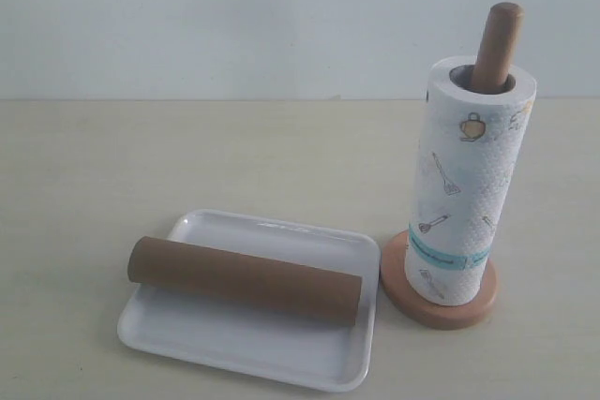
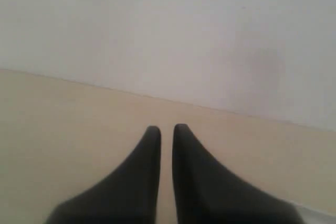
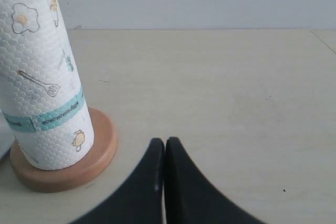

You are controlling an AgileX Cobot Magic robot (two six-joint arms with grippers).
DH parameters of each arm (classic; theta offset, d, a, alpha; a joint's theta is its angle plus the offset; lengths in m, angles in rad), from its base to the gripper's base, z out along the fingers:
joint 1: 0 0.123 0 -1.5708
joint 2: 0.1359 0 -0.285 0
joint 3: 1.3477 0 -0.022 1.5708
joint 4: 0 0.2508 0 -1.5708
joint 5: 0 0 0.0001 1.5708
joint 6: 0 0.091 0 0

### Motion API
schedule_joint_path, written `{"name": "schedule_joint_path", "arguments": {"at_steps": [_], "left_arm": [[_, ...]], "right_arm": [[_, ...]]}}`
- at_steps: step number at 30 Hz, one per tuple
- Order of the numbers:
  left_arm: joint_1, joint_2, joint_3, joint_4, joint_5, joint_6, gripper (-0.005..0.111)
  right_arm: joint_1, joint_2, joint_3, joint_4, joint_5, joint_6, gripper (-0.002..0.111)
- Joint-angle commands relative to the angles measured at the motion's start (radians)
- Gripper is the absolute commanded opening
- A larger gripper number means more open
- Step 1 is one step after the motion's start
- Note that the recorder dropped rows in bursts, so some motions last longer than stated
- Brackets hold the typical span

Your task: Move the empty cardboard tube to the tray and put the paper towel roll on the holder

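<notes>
The brown cardboard tube [image 1: 246, 280] lies on its side across the white tray [image 1: 281, 348] at the front left. The paper towel roll [image 1: 469, 185] stands upright on the wooden holder [image 1: 439, 306], the dowel's rounded top [image 1: 499, 44] poking out above it. In the right wrist view the roll [image 3: 39, 72] and the holder's disc base [image 3: 102, 148] sit a short way from my right gripper [image 3: 165, 141], which is shut and holds nothing. My left gripper [image 2: 167, 128] points at bare table and wall, its fingers nearly together with a thin gap and nothing between them. Neither gripper shows in the exterior view.
The pale beige table [image 1: 141, 156] runs back to a plain white wall [image 1: 234, 16]. The tray and holder stand close together, with a narrow gap between them.
</notes>
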Motion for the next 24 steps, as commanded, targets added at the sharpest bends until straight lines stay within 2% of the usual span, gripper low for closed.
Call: {"name": "schedule_joint_path", "arguments": {"at_steps": [1, 2, 4, 6, 10, 13, 19, 24], "left_arm": [[0.001, 0.003, 0.118, -0.322, -0.287, 0.339, 0.008], [0.001, 0.003, 0.118, -0.417, -0.248, 0.422, 0.008], [0.001, 0.003, 0.118, -0.677, -0.217, 0.697, 0.008], [0.002, -0.012, 0.118, -0.750, -0.167, 0.801, 0.008], [0.004, -0.026, 0.118, -0.698, -0.029, 0.801, 0.008], [0.004, -0.026, 0.118, -0.611, 0.040, 0.710, 0.008], [0.004, -0.026, 0.118, -0.470, 0.034, 0.480, 0.008], [0.004, -0.026, 0.118, -0.464, 0.034, 0.568, 0.008]], "right_arm": [[-0.003, -0.004, 0.000, 0.001, -0.009, 0.002, 0.000], [-0.003, -0.004, 0.000, 0.001, -0.009, 0.002, 0.000], [-0.003, -0.004, 0.000, 0.001, -0.009, 0.002, 0.000], [-0.003, -0.004, 0.000, 0.001, -0.009, 0.002, 0.000], [-0.003, -0.004, 0.000, 0.001, -0.009, 0.002, 0.000], [-0.003, -0.004, 0.000, 0.001, -0.009, 0.002, 0.000], [-0.003, -0.004, 0.000, 0.001, -0.009, 0.002, 0.000], [-0.003, -0.004, 0.000, 0.001, -0.009, 0.002, 0.000]]}}
